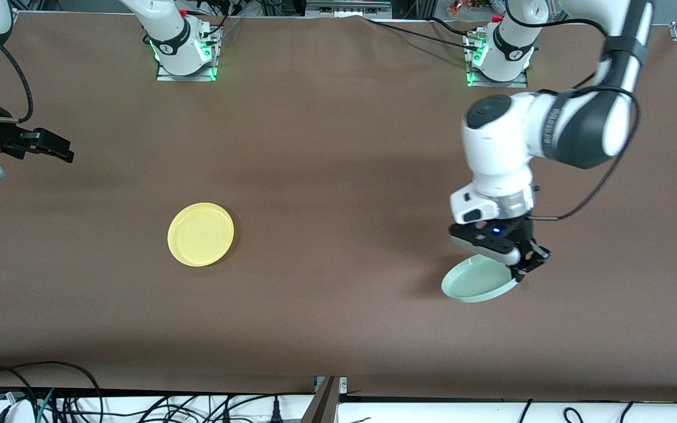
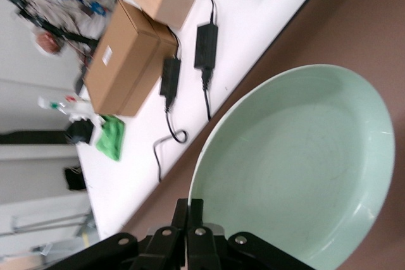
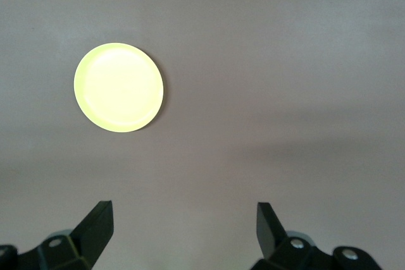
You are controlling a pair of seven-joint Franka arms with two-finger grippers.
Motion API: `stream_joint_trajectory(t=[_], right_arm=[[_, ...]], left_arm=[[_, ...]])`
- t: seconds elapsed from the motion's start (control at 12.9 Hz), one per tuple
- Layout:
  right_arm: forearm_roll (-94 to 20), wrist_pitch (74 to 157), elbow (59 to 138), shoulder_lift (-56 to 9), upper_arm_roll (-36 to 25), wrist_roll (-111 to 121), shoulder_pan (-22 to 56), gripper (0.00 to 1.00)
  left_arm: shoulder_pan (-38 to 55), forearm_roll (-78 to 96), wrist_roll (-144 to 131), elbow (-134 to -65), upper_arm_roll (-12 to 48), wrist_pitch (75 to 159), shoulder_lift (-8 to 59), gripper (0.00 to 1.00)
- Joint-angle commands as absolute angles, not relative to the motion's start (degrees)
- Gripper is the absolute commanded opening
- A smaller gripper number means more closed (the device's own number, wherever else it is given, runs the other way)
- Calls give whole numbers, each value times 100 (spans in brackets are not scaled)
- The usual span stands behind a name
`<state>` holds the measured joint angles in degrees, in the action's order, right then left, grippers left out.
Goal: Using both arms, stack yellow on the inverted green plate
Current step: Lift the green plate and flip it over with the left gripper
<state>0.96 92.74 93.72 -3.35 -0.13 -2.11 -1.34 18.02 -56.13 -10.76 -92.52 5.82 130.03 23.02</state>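
Flip step under way: left arm has the green plate by its rim, right arm waits.

Right gripper [image 1: 50, 145] hangs over the bare table at the right arm's end, fingers wide apart, and you can see the yellow plate [image 1: 201, 234] lying flat and face up, untouched, toward that same end and well apart from everything else. Moving across, your left gripper [image 1: 525, 265] is pinched tight on the rim of the green plate [image 1: 479, 279], which sits tilted with its hollow side up, one edge low at the table [image 1: 338, 147]. Judging from this, you're mid-inversion: next you need to roll that wrist so the plate goes down base ring up, then let go. Only then does yellow get carried over. No readable writing or brands on the plates or arms.
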Motion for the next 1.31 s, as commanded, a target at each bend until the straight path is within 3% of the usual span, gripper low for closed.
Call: stream_joint_trajectory(t=[0.0,0.31,0.7,1.24], right_arm=[[9,9193,9308,-360,-44,-149,-132,100],[9,9193,9299,-360,-44,-149,-132,100],[9,9202,9299,-360,-35,-149,-132,100],[-26,9202,9299,-369,-44,-149,-141,100]], left_arm=[[2126,-6327,-1336,-9062,475,12841,2399,0],[2889,-6846,-1676,-8931,440,12474,2749,0],[4094,-7627,-3285,-8499,326,10681,3603,0],[4456,-7945,-4297,-8710,290,10082,4016,0]])
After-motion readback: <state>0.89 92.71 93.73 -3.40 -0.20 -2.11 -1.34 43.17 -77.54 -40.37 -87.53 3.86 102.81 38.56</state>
